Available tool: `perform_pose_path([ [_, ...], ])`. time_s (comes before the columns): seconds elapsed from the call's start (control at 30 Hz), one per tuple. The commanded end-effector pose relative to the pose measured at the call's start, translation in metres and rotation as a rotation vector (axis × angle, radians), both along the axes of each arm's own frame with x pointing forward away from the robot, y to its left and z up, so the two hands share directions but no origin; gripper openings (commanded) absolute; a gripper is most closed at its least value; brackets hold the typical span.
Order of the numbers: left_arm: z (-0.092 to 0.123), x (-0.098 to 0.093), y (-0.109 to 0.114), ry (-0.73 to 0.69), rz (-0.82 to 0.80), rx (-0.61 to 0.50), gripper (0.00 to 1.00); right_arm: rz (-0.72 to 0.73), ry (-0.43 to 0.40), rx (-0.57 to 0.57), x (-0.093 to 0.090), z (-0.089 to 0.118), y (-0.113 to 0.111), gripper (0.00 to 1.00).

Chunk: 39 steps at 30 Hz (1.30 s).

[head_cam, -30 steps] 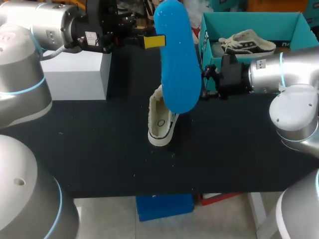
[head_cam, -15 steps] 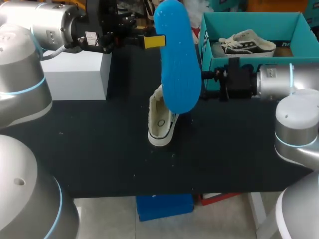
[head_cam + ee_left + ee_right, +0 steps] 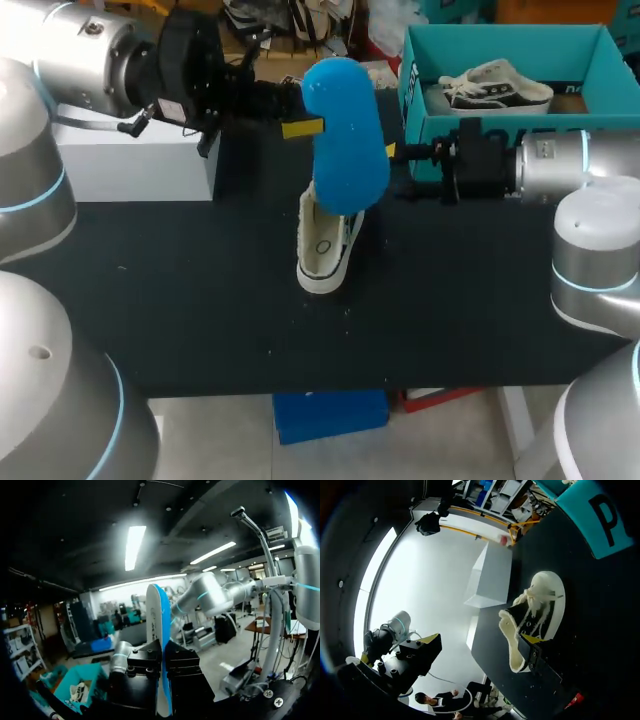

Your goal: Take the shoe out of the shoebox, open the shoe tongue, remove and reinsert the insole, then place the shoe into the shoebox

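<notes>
My left gripper (image 3: 303, 118) is shut on a blue insole (image 3: 345, 150), held upright above the table with its lower end well above a white low-top shoe (image 3: 325, 245). The left wrist view shows the insole (image 3: 159, 630) edge-on, pinched between the black fingers of the left gripper (image 3: 162, 655). To the right of the shoe my right gripper (image 3: 397, 170) stands open, level with the insole's lower part. From the right wrist view the shoe (image 3: 536, 611) lies just ahead of one yellow fingertip (image 3: 532, 639). The teal shoebox (image 3: 415, 95) at the back right holds a second shoe (image 3: 497, 85).
A white block (image 3: 140, 165) stands at the back left, under my left arm, and shows as the white block (image 3: 492, 577) beyond the shoe. The shoebox wall (image 3: 590, 522) is close beside my right gripper. The black table (image 3: 200, 310) runs to its front edge.
My left gripper has come down and tilted, with the insole's lower end still well above the shoe. My right arm drew back slightly to the right, then held still.
</notes>
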<state>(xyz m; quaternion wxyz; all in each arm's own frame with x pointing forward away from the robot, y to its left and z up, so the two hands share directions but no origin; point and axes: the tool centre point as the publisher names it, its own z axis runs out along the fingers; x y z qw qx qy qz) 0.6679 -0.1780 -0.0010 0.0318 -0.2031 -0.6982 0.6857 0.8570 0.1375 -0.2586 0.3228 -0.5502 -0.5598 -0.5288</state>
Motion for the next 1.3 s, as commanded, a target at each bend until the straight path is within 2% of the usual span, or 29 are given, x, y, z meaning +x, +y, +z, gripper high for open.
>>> perform_pose_path([
  [0.03, 0.003, -0.015, 0.007, -0.467, 0.202, 0.065, 0.00, -0.003, 0.000, 0.000, 0.000, -0.001, 0.001, 1.00],
  [0.4, 0.003, -0.015, 0.007, -0.467, 0.202, 0.065, 0.00, -0.003, 0.000, 0.000, 0.000, -0.001, 0.001, 1.00],
  [0.43, 0.001, -0.026, 0.007, -0.543, 0.199, 0.077, 0.00, -0.003, 0.000, 0.000, 0.000, -0.001, 0.001, 1.00],
  [0.47, -0.004, -0.039, 0.007, -0.684, 0.191, 0.093, 0.00, -0.003, 0.000, 0.000, 0.000, -0.001, 0.001, 1.00],
  [0.5, -0.018, -0.055, 0.010, -0.691, 0.192, 0.052, 0.00, -0.003, 0.000, 0.000, 0.000, -0.001, 0.001, 1.00],
  [0.63, -0.063, -0.088, 0.027, -0.780, 0.215, -0.002, 0.00, -0.003, 0.000, 0.000, 0.000, -0.001, 0.001, 1.00],
  [0.67, -0.074, -0.095, 0.031, -0.864, 0.210, 0.049, 0.00, -0.003, 0.000, 0.000, 0.000, -0.001, 0.001, 1.00],
  [0.73, -0.091, -0.107, 0.036, -0.901, 0.215, 0.024, 0.00, -0.003, 0.000, 0.000, 0.000, -0.001, 0.001, 1.00],
  [0.77, -0.099, -0.113, 0.039, -0.980, 0.211, 0.066, 0.00, -0.003, 0.000, 0.000, 0.000, -0.001, 0.001, 1.00],
  [0.83, -0.112, -0.122, 0.044, -1.031, 0.212, 0.053, 0.00, -0.003, 0.000, 0.000, 0.000, -0.001, 0.001, 1.00],
  [0.9, -0.127, -0.127, 0.047, -1.110, 0.201, 0.089, 0.00, -0.003, 0.000, 0.000, 0.000, -0.001, 0.001, 1.00],
  [1.3, -0.127, -0.127, 0.047, -1.110, 0.201, 0.089, 0.00, -0.003, 0.000, 0.000, 0.000, -0.001, 0.001, 1.00],
])
